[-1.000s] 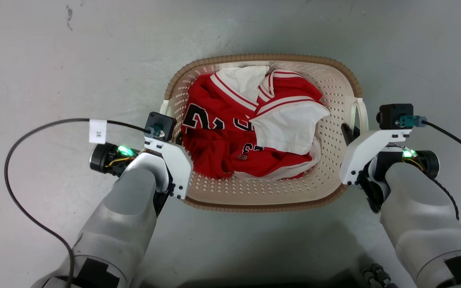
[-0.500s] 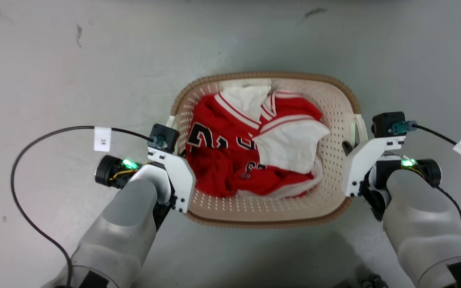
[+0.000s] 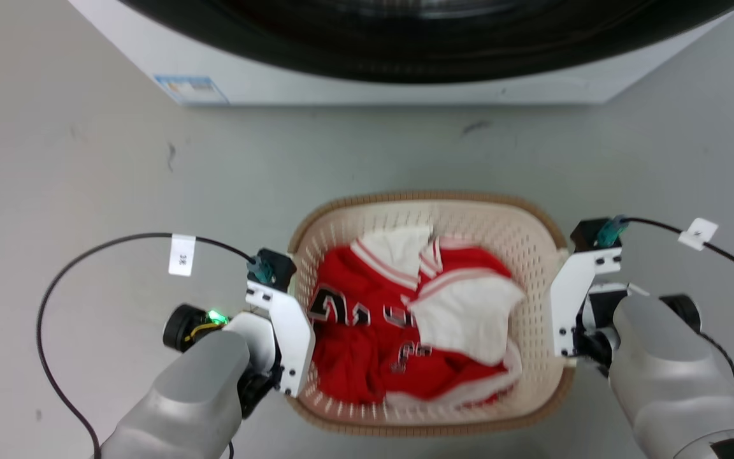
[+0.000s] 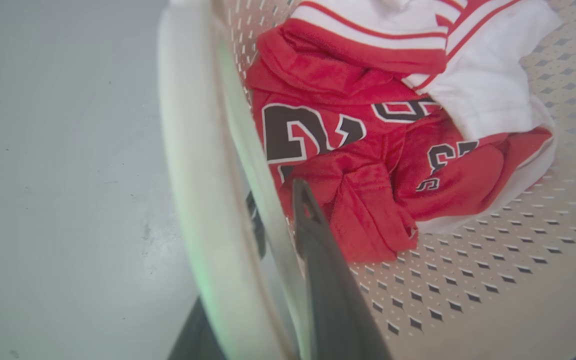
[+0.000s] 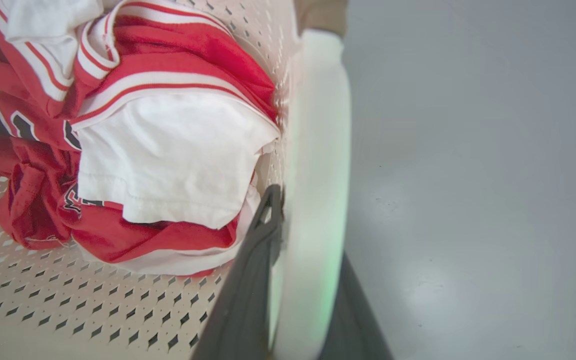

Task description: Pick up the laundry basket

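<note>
**A:** What has changed?

**B:** The head camera has tipped upward. A washing machine (image 3: pixel 367 70) now spans the top, above grey floor (image 3: pixel 86 191). The laundry basket (image 3: pixel 532 357), holding a red-and-white jersey (image 3: pixel 354 331), sits lower in view.

**A:** And the grippers?

**B:** The left gripper (image 4: pixel 278 220) is clamped across the left handle (image 4: pixel 193 150), and the right gripper (image 5: pixel 308 230) across the right handle (image 5: pixel 318 125). Each has one finger inside and one outside. The lift appears under way.

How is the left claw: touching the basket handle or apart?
Touching. In the left wrist view the left claw clamps the basket by its white handle, one finger on each side.
</note>
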